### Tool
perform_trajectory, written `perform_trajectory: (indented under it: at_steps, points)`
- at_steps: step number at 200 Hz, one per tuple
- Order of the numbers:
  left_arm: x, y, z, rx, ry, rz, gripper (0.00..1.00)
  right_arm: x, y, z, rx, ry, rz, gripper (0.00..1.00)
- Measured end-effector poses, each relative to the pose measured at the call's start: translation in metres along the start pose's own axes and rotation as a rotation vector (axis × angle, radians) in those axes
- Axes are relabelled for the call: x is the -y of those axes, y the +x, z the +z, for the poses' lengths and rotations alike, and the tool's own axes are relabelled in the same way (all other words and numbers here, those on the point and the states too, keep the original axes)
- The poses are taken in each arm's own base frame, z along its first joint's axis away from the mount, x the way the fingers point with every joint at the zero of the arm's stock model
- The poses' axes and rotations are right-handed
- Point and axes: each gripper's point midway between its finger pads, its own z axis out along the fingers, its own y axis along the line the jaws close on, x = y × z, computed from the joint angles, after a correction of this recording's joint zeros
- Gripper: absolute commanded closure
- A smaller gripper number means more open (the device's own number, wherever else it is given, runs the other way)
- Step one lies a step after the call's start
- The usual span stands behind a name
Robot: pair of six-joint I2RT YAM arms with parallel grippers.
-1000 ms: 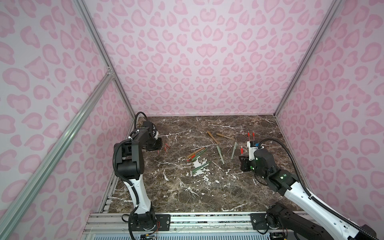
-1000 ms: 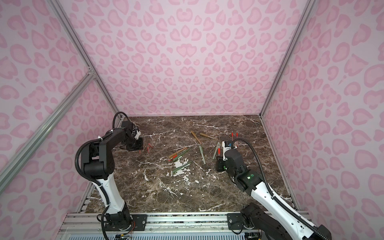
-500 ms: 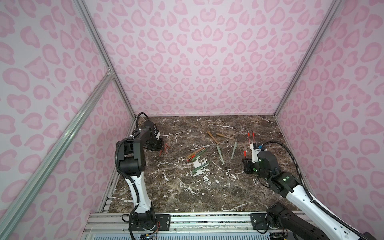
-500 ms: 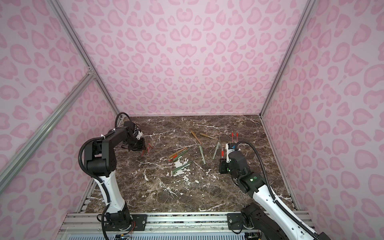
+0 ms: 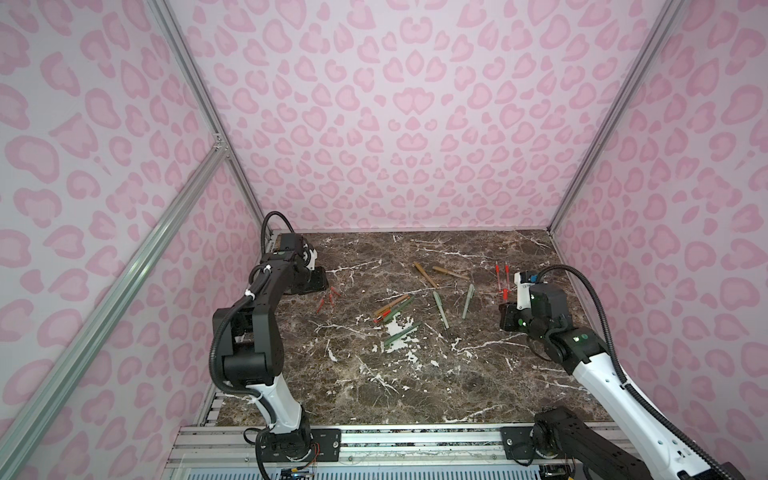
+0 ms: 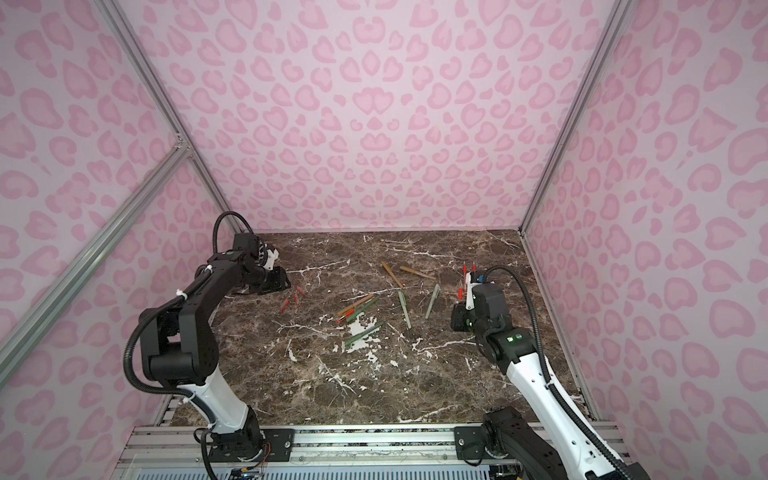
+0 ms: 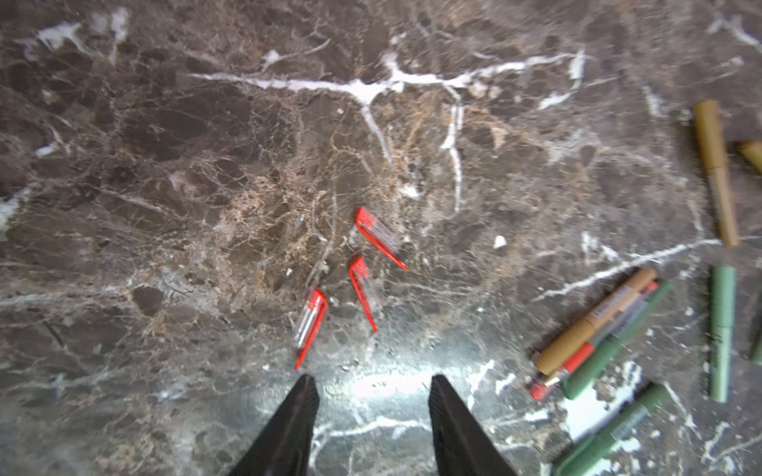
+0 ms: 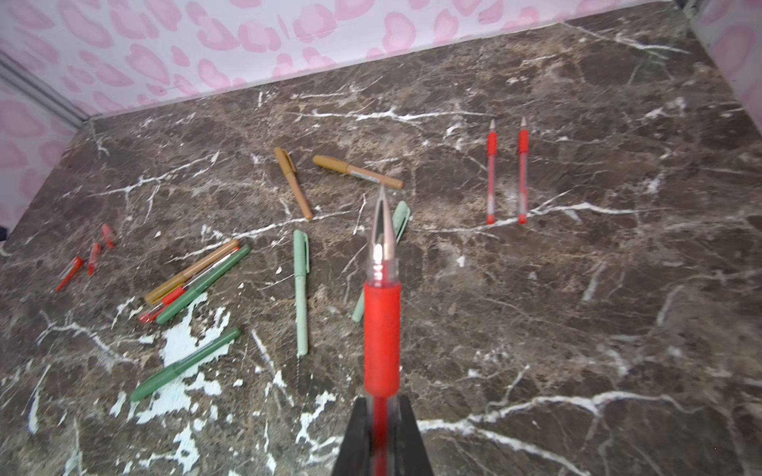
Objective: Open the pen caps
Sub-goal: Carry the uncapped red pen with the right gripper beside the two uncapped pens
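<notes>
Three red pen caps [image 7: 363, 288] lie loose on the marble just ahead of my left gripper [image 7: 371, 379], which is open with nothing between its fingers. Both top views show the caps [image 5: 328, 299] [image 6: 293, 301] beside that gripper [image 5: 318, 282] at the far left. My right gripper [image 8: 382, 406] is shut on an uncapped red pen [image 8: 382, 325], held above the table with its metal tip pointing away. In a top view that pen [image 5: 505, 294] sticks out of the right gripper [image 5: 508, 318] near the right wall.
Two uncapped red pens [image 8: 490, 177] [image 5: 502, 276] lie side by side at the far right. Capped brown pens [image 5: 424, 274], pale green pens [image 5: 440, 309], a mixed bundle [image 5: 392, 309] and a dark green pen [image 5: 401, 334] lie mid-table. Pink walls enclose three sides.
My left gripper has gone from shut to open, letting go of a red cap beside the two others. The right arm has moved to the right, still gripping the red pen.
</notes>
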Motion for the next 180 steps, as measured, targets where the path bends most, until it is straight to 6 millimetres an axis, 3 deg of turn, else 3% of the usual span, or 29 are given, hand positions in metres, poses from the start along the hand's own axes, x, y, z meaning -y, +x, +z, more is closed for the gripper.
perform_trajectory:
  at_steps: [33,64,98,125,180]
  points:
    - [0.015,0.020,-0.033,0.075,0.051,0.009,0.28,0.021,-0.029,0.015,-0.029,0.049,-0.009,1.00]
    - [0.032,0.026,-0.067,0.209,0.108,0.060,0.11,0.040,-0.057,0.033,-0.054,0.095,-0.023,1.00]
    - [0.042,0.042,-0.089,0.304,0.149,0.093,0.01,0.060,-0.080,0.061,-0.109,0.143,-0.030,1.00]
    - [0.048,0.048,-0.100,0.375,0.175,0.128,0.02,0.075,-0.091,0.084,-0.143,0.181,-0.047,1.00]
    - [0.052,0.047,-0.106,0.424,0.194,0.170,0.02,0.129,-0.109,0.136,-0.204,0.266,-0.019,1.00]
